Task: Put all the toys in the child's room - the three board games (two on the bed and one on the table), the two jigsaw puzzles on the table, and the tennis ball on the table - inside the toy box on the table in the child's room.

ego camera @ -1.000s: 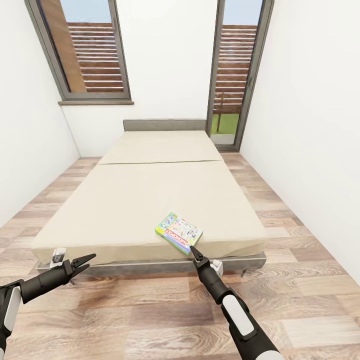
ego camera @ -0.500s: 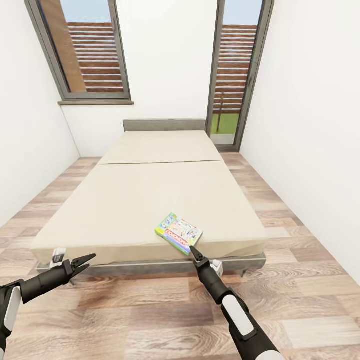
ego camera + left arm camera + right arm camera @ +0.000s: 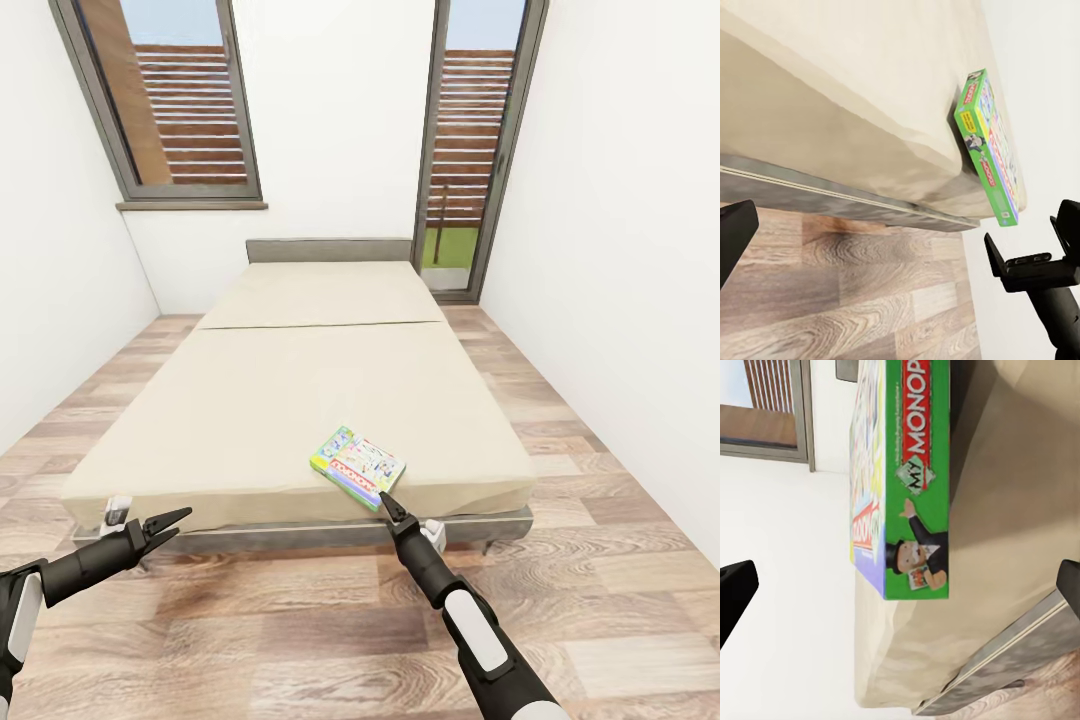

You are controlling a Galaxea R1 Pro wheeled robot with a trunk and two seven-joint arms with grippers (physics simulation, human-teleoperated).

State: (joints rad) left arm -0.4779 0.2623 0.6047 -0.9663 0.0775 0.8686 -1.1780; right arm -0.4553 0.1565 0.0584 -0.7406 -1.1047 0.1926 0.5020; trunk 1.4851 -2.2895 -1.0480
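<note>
White-walled bedroom, plank floor. Monopoly box [image 3: 358, 466] flat near bed [image 3: 250, 400] foot edge, toward right corner. Right end effector [image 3: 389, 506] just short of it, spread wide for pickup; left end effector [image 3: 165, 525] parted, empty.

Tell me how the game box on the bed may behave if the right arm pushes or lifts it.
The game box looks flat and stiff, so it would probably slide rather than roll or tip. It lies near the edge of the bed, so a sideways push may drop it. Its thin side suits a pinch.
</note>
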